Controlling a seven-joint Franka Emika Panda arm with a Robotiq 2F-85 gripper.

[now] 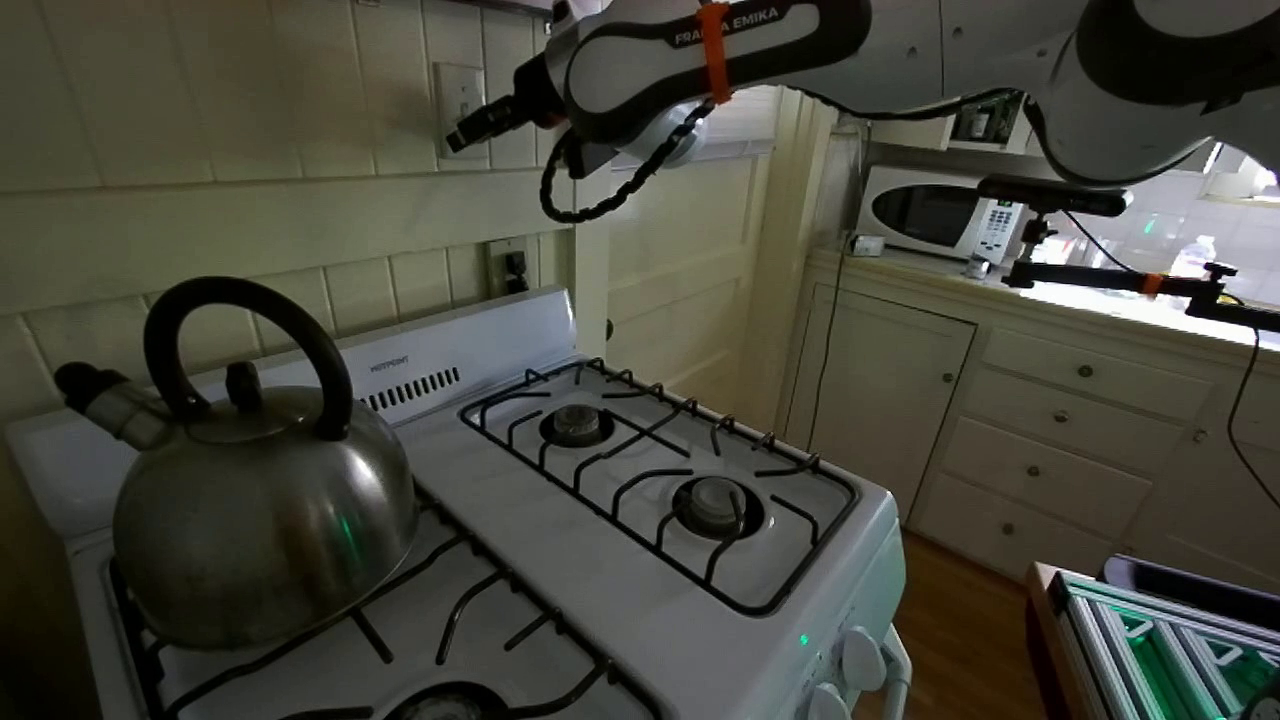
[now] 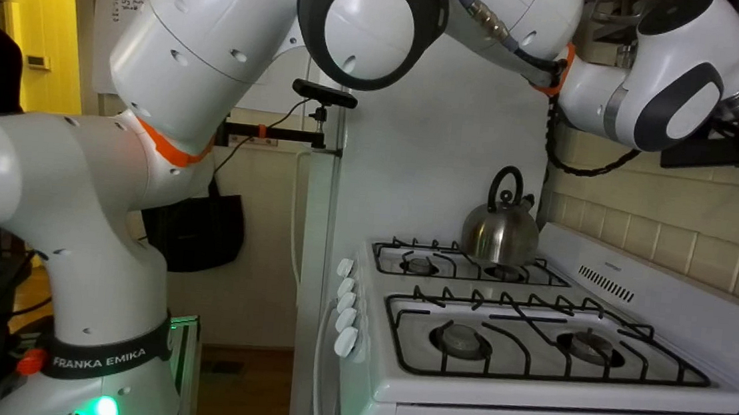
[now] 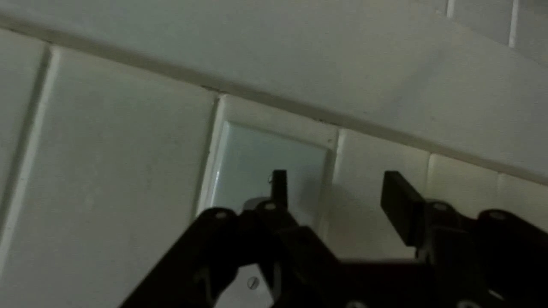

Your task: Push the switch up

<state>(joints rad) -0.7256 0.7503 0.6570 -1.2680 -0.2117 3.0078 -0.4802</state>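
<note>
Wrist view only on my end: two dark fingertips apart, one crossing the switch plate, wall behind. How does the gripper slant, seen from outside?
Observer: In an exterior view the gripper slants downward, crossing the lower half of the switch plate in that image. Whether it touches, I can't tell.
Operator: What's lower down, out of my frame?
Observer: A white stove, standing along the wall.
Operator: Anything on it?
Observer: Yes, a metal kettle, standing toward the back in one exterior view and near the camera in the other.
</note>
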